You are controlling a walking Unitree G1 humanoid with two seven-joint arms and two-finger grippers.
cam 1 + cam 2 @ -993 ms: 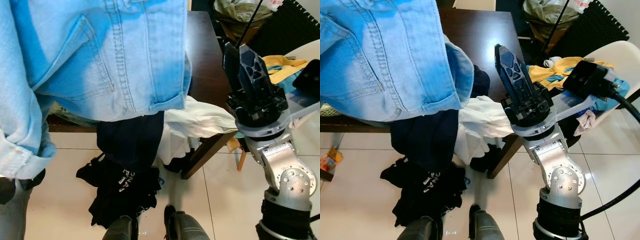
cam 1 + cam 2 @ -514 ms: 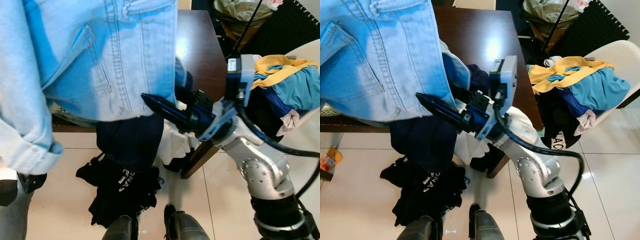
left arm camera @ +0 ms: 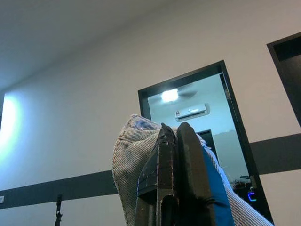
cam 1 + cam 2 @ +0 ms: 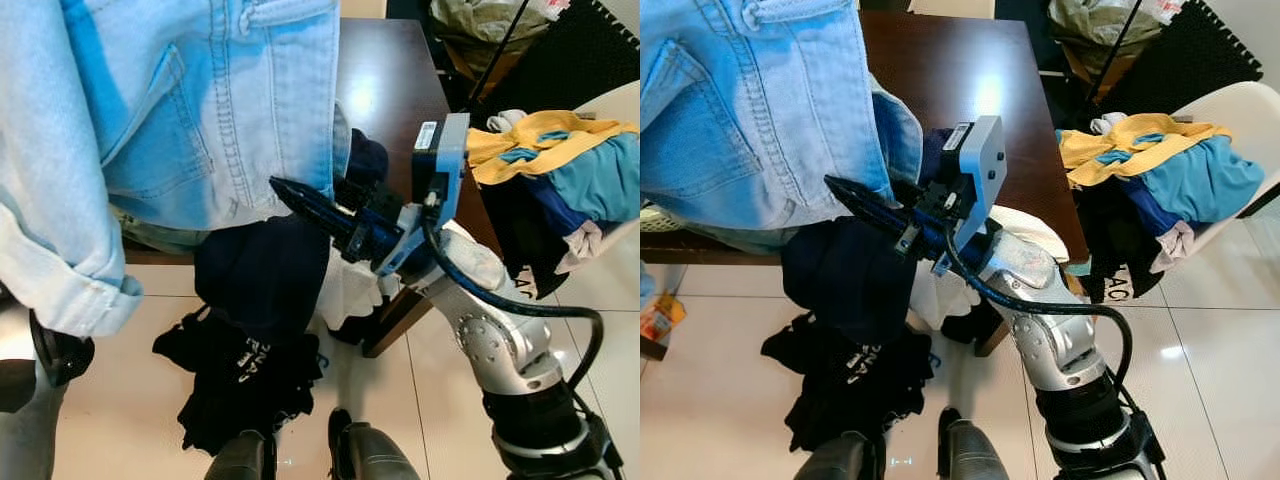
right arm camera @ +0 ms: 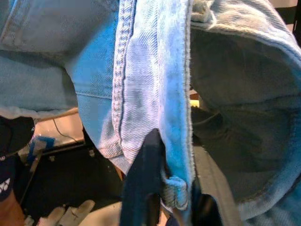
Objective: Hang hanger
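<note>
A light-blue denim garment point(image 4: 200, 110) hangs at the upper left, in front of the table. No hanger can be made out. My right gripper point(image 4: 287, 189) reaches leftward from the right to the garment's lower hem. In the right wrist view its black fingers point(image 5: 141, 183) stand on either side of the stitched hem edge point(image 5: 176, 188), still open. In the left wrist view my left gripper point(image 3: 172, 128) points up toward a wall and doorway. It is shut, with pale woven and blue cloth point(image 3: 129, 155) bunched around its fingers.
A dark wooden table point(image 4: 395, 90) stands behind the garment, with dark clothes point(image 4: 260, 285) and a white cloth point(image 4: 1035, 225) draped over its edge. Black clothes point(image 4: 240, 375) lie on the tiled floor by my feet point(image 4: 350, 455). A white chair point(image 4: 1230, 110) at the right holds colourful clothes.
My right arm has swung from pointing upward at the right down and leftward, and its fingers have come onto the denim hem. The denim has shifted slightly.
</note>
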